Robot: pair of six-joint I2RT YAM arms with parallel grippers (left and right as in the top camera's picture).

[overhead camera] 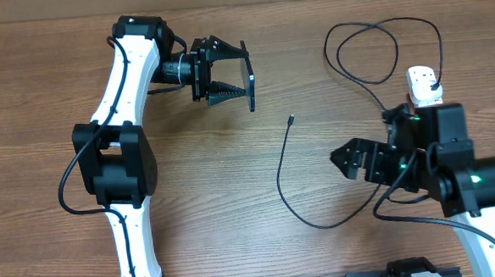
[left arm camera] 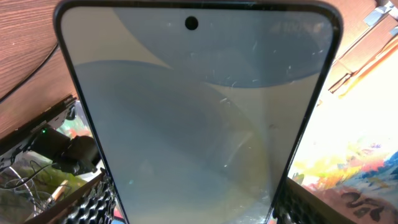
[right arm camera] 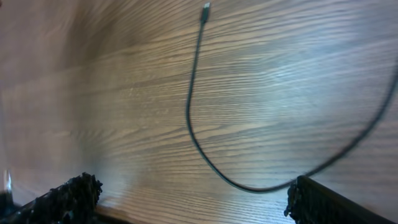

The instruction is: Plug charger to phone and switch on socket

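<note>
L gripper [overhead camera: 232, 75] pinches the phone [left arm camera: 199, 118] across its width and holds it off the table [overhead camera: 201, 217], screen toward the wrist cam. The selfie-cam end is far from the pads, and the port end sticks out well past the fingers too, meaning open access, but a push there could pivot or slip the phone. R gripper [overhead camera: 344, 161] hangs near the charger [overhead camera: 280, 181] cable, jaws spread wide w/ nothing in them. Connector tip [overhead camera: 291, 119] lies flat on the wood, well apart from the phone. Risks imo: the tip is tiny and low, so the fingers may scrape the table or grab cable behind it, leaving the tip floppy and misaligned. The plug sits in the socket [overhead camera: 417, 80] far right, so a tug on the cable could drag the strip or unseat it. Switch state: can't tell.
</note>
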